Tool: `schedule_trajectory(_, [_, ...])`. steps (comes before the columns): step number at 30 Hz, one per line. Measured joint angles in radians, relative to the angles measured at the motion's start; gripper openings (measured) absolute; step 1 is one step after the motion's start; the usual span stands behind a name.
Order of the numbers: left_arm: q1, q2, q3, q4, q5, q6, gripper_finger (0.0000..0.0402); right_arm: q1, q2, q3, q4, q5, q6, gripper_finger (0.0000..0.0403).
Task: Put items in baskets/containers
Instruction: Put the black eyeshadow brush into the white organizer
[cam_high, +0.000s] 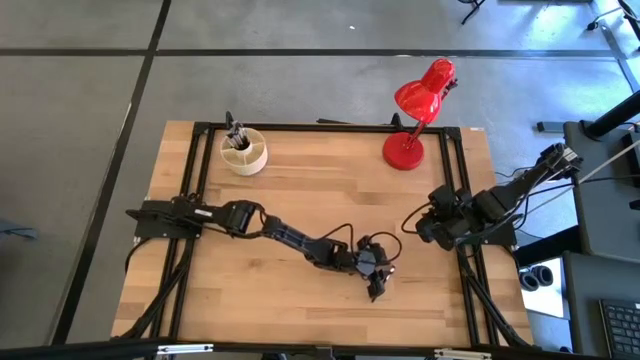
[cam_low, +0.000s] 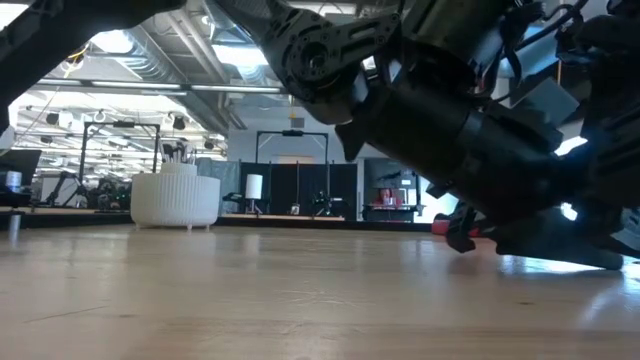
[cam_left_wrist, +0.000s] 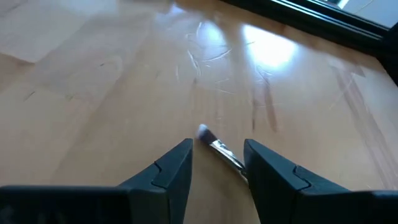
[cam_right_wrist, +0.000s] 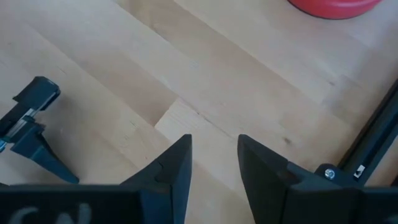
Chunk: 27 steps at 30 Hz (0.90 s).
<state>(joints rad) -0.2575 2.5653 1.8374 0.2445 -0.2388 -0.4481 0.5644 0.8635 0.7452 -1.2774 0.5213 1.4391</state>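
Left gripper (cam_left_wrist: 216, 171): you see it low over the near part of the wooden table (cam_high: 330, 190), at the end of the left arm, which reaches across from the left edge. Its two dark fingers (cam_left_wrist: 171, 171) stand apart with a clear gap between them and clasp nothing.

Makeup brush (cam_left_wrist: 219, 149): you find it lying flat on the wood in that gap, its pale bristle tip pointing away from the wrist and its metal ferrule running back toward the right-hand finger. You cannot tell whether that finger touches it. In the high view the brush shows in part at the gripper's fingers.

Right gripper (cam_right_wrist: 213, 165): you see it held near the right edge of the table, beside the black frame rail, well apart from the brush. Its fingers stand apart over bare wood, with nothing between them.

Red desk lamp (cam_high: 415, 115): you find its round base on the far right part of the table, its shade tilted outward beyond the far edge.

Cream-white organiser (cam_high: 244, 152): you find it upright near the far left corner, well apart from both grippers. Several dark-handled brushes (cam_high: 235, 133) stand in it, their ends above the rim. In the low view it shows as a ribbed white cup on the far side of the wood.
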Motion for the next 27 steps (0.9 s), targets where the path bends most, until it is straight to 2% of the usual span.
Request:
schedule_trajectory(9, [-0.015,0.010,0.001,0.016,-0.006,0.005,0.0141,0.000,0.000,0.000,0.000,-0.019,0.001,0.0129])
schedule_trajectory(18, [-0.054,0.002,0.006,-0.158,-0.124,0.075,0.0141,0.000,0.000,0.000,0.001,-0.020,0.000,0.0129])
schedule_trajectory(23, [-0.059,-0.025,0.004,-0.216,-0.145,0.116,0.0141,0.000,0.000,0.000,0.000,-0.020,-0.007,0.0129])
schedule_trajectory(27, [-0.057,-0.071,-0.001,-0.331,-0.154,0.121,0.0141,0.000,0.000,0.000,0.000,-0.019,-0.008,0.0129])
